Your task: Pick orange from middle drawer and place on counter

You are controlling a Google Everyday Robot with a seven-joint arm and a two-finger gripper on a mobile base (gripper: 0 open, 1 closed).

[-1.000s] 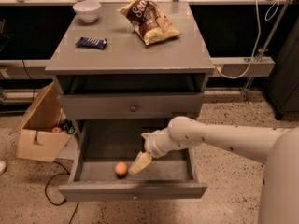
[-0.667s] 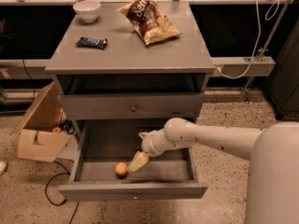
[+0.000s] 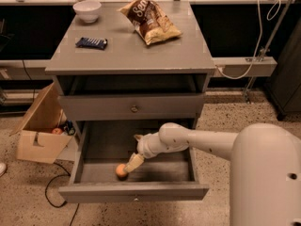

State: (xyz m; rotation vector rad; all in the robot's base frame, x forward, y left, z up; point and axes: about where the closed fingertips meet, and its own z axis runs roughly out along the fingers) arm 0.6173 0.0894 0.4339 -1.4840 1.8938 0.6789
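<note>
The orange [image 3: 121, 171] lies on the floor of the open middle drawer [image 3: 136, 192], near its front left. My gripper [image 3: 132, 164] reaches down into the drawer from the right, its pale fingertip right beside the orange on its right and touching or nearly touching it. The white arm [image 3: 207, 142] stretches in from the lower right. The counter [image 3: 136, 51] is the grey cabinet top above.
On the counter lie a white bowl [image 3: 87, 9], a dark blue wrapped bar [image 3: 91, 43] and a chip bag [image 3: 150, 20]. The closed drawer front [image 3: 134, 108] overhangs the open drawer. An open cardboard box [image 3: 40, 126] stands on the floor at left.
The gripper has moved left and down in the drawer, closing the gap to the orange. The orange has not moved.
</note>
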